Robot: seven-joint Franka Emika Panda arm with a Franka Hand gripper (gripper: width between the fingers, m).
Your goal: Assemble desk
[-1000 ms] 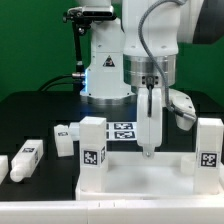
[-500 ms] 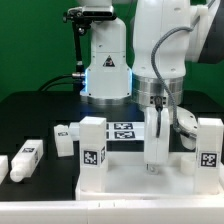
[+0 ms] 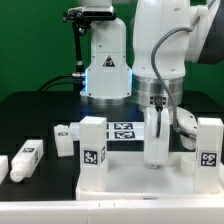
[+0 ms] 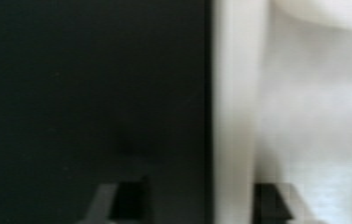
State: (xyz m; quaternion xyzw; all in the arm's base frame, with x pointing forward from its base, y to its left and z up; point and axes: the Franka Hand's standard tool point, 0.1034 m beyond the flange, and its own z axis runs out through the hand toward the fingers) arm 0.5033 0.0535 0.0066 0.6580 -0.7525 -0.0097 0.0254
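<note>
The arm has come down, and the gripper (image 3: pixel 158 165) now sits low on the desk tabletop (image 3: pixel 130 190), which lies in the exterior view's foreground. The claw is closing but has not yet clamped. The blurred wrist view perhaps shows the tabletop's white rim, so I judge a grasp is near.

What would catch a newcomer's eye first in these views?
The white arm's gripper reaches down to the far edge of the tabletop panel in the foreground. Two tagged legs stand upright on it: the leg at the exterior view's left and the leg at the exterior view's right. Loose legs lie on the black table further left.
</note>
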